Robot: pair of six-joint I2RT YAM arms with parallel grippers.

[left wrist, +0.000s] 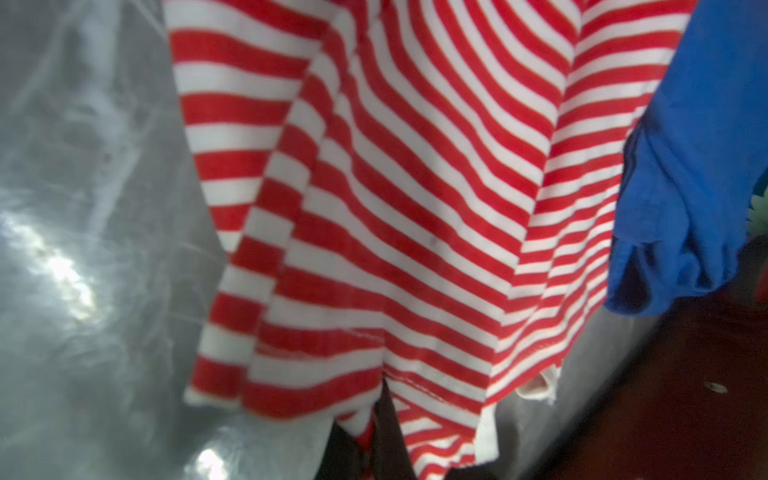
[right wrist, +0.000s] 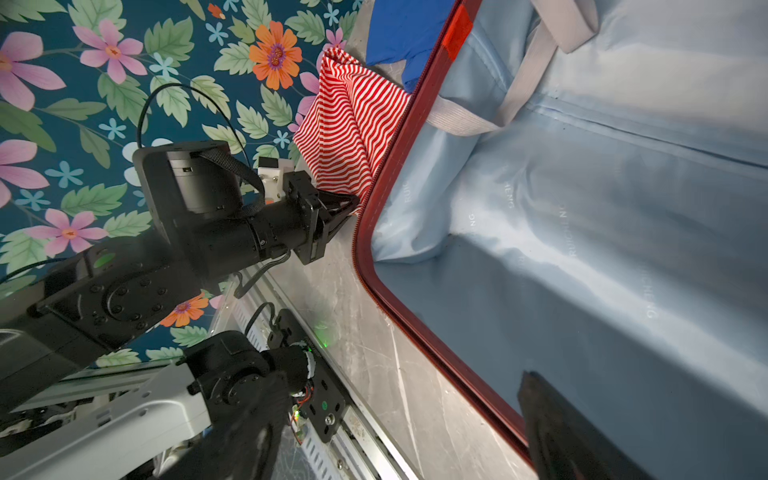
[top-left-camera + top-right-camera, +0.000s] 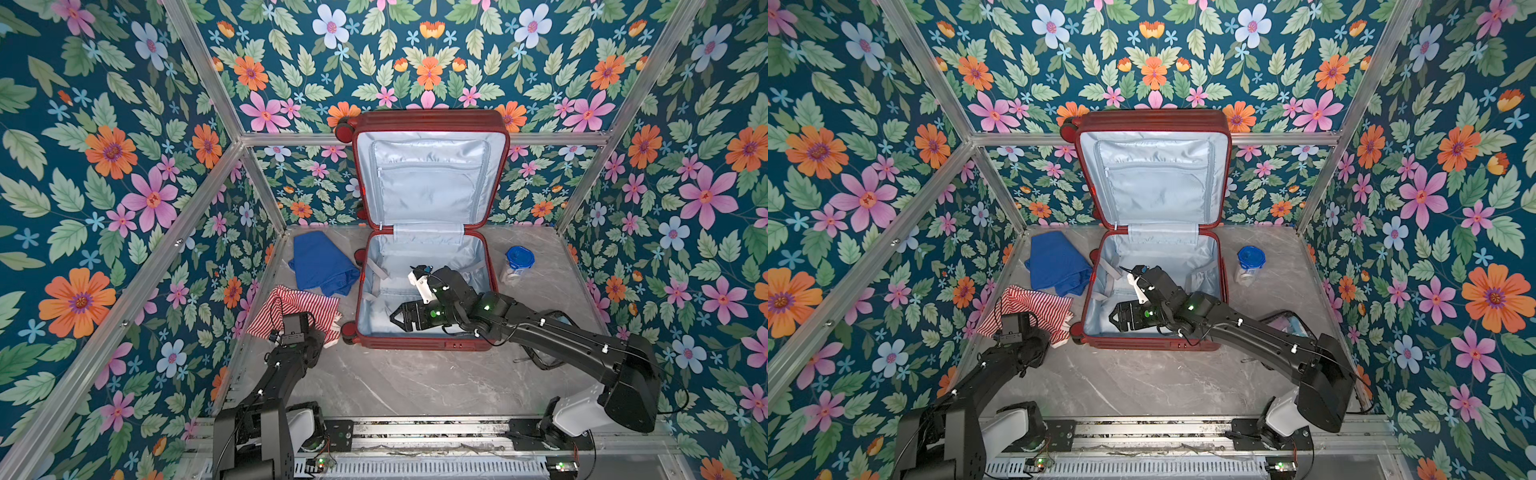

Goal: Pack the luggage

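— Closest in, what is the left gripper doing?
— Its fingers are pinched together on an edge of the red-and-white striped cloth, on the table just beside the luggage.
— And the right gripper?
— Fingers apart, holding nothing, hovering inside the lower shell above the pale lining.
— Where does the luggage sit?
— Mid-table, lying open, with its lid upright against the back wall. I can see nothing packed in it.
— So which step is this?
— Picking up the first garment, I'd say. Next comes some handling of the striped cloth on the table, still beside the luggage. The right arm should probably come across to the cloth and help.
— Farther back?
— A blue cloth on the left arm's side and a blue-lidded jar on the right arm's.
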